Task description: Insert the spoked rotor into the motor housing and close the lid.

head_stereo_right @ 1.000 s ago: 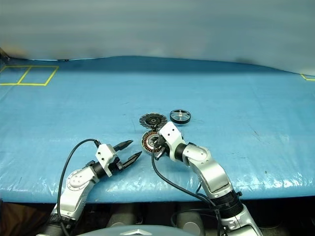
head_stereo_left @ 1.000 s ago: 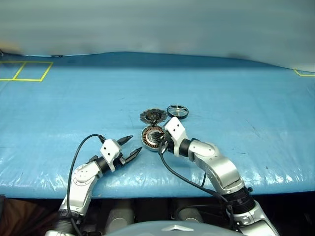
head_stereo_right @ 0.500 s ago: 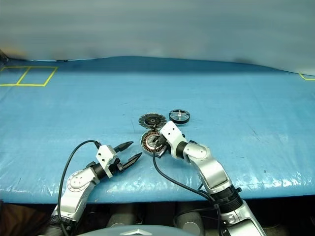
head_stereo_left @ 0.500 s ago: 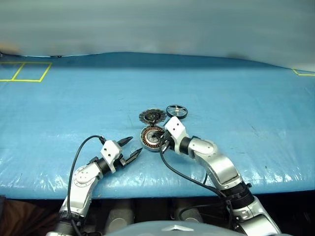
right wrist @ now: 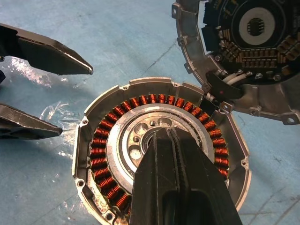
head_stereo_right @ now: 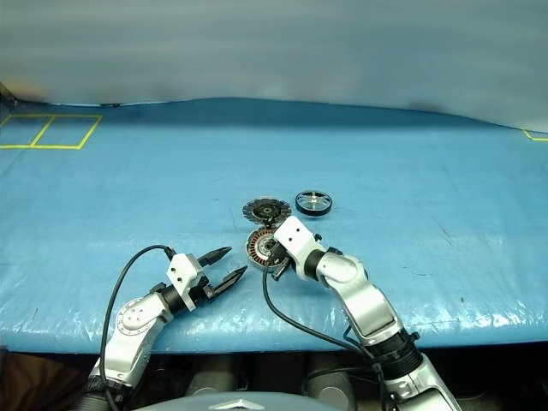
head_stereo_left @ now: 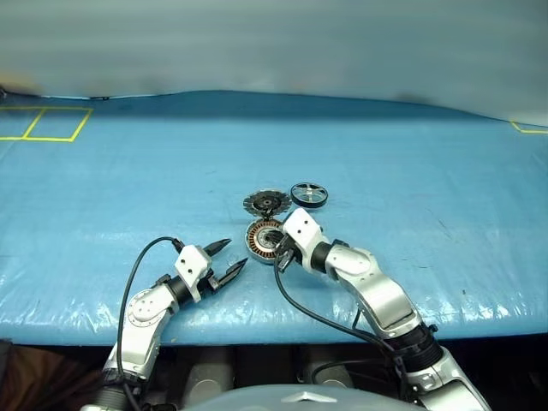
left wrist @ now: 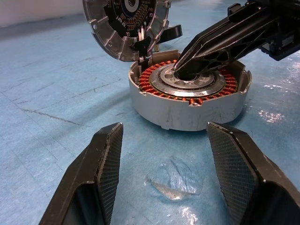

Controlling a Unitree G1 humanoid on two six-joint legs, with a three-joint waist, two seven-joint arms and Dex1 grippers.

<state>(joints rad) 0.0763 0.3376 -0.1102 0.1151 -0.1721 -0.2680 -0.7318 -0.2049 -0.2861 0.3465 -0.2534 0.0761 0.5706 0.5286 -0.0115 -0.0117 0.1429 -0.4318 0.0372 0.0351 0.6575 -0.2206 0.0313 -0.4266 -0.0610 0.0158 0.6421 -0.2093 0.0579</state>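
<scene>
Copper-wound motor housing (right wrist: 161,154) under shut right claw (right wrist: 176,140); left claw (left wrist: 161,136) open, empty.

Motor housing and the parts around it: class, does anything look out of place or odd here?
Yes. The black spoked rotor lies on the blue table cover, apart from the round silver motor housing. The right gripper, fingers shut, pokes the housing's pale centre. The hinged grey lid stands open.
</scene>
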